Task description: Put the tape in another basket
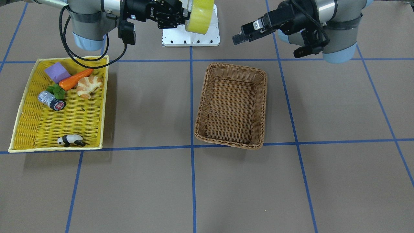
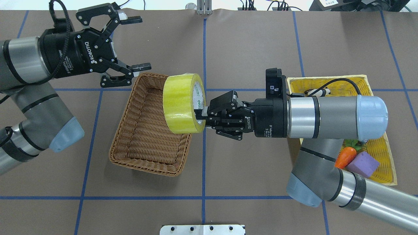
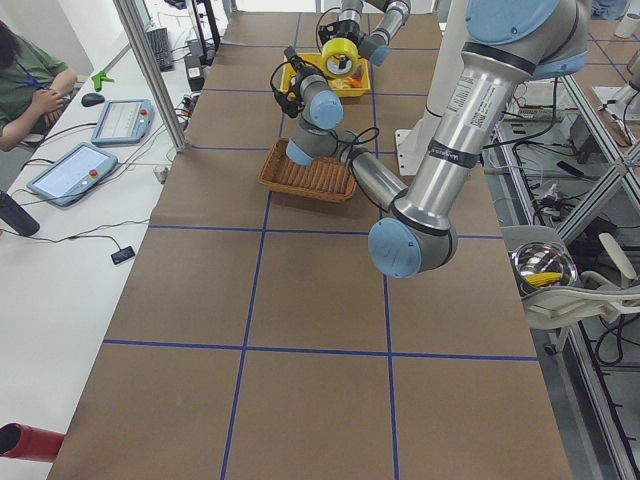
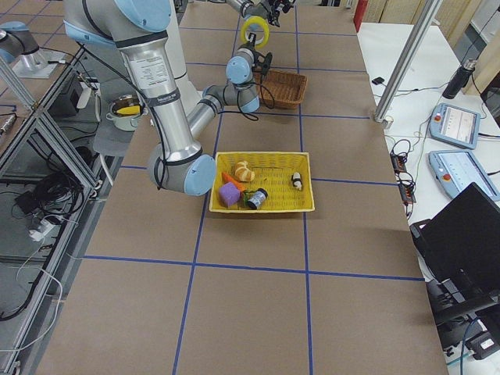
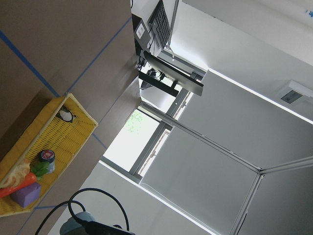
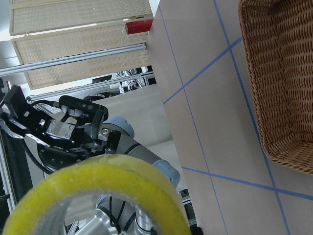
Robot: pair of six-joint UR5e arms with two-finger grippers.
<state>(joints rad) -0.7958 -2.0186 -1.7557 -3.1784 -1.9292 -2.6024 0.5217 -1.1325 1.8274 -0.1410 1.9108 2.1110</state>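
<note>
The tape [image 2: 181, 102], a yellow-green roll with a whitish core, is held in the air by my right gripper [image 2: 200, 117], which is shut on its rim. In the overhead view the roll hangs over the right edge of the brown wicker basket [image 2: 143, 164]. In the front view the tape [image 1: 200, 16] is high up near the robot base, with the empty basket [image 1: 226, 142] below it. The tape [image 6: 98, 196] fills the bottom of the right wrist view, with the basket [image 6: 279, 73] at the top right. My left gripper [image 2: 141, 43] is open and empty beyond the basket's far left corner.
A shallow yellow tray [image 1: 29, 97] on my right side holds a carrot [image 1: 75, 79], a purple block [image 1: 57, 72], a croissant [image 1: 89, 85], a silver cylinder [image 1: 51, 100] and a toy panda [image 1: 71, 140]. A white mount plate [image 1: 190, 37] lies at the robot's base.
</note>
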